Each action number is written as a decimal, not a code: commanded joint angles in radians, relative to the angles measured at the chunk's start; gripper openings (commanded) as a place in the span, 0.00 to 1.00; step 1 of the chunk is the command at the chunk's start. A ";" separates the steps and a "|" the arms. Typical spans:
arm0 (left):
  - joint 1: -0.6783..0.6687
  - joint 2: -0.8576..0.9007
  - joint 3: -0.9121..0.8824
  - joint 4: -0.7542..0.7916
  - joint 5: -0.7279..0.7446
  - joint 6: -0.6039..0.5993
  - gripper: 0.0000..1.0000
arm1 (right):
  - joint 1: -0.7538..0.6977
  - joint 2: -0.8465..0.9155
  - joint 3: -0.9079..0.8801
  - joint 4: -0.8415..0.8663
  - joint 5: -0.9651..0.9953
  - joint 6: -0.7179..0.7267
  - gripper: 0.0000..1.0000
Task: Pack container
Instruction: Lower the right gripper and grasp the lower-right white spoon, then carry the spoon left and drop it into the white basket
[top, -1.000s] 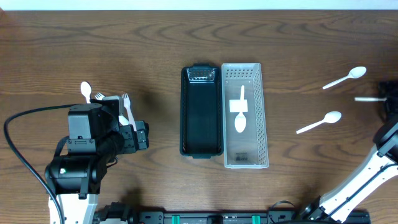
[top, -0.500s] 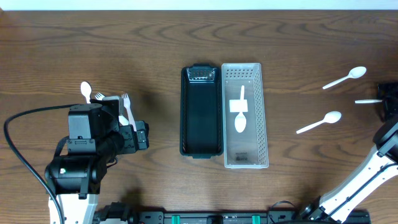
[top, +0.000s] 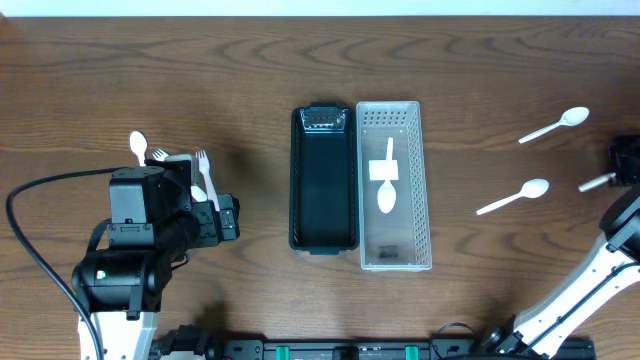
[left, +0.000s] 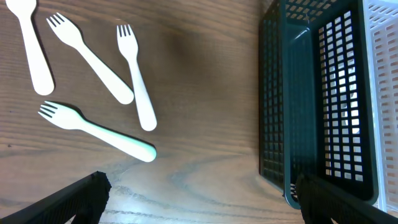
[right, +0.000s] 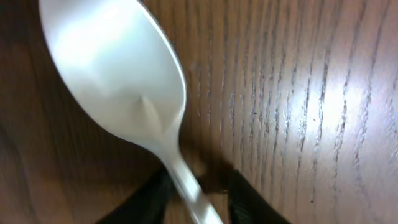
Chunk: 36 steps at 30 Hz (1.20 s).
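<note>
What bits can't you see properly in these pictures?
Overhead: left arm covers part of the forks.
Overhead: right gripper is cut by the right edge.
Right wrist: spoon is blurry, handle end cut by the bottom edge; whether the gripper has clamped it is unclear.

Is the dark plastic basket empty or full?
Empty: the dark plastic basket shows only bare floor overhead; the white plastic basket alongside holds a white plastic spoon.
</note>
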 joint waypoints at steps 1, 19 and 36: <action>-0.005 -0.002 0.023 -0.004 0.010 -0.006 0.98 | -0.006 0.040 -0.008 -0.010 0.014 -0.002 0.21; -0.005 -0.002 0.023 -0.004 0.010 -0.006 0.98 | 0.012 0.016 -0.006 -0.009 0.015 -0.128 0.01; -0.005 -0.002 0.023 -0.004 0.009 -0.005 0.98 | 0.447 -0.446 -0.005 -0.058 -0.009 -0.522 0.01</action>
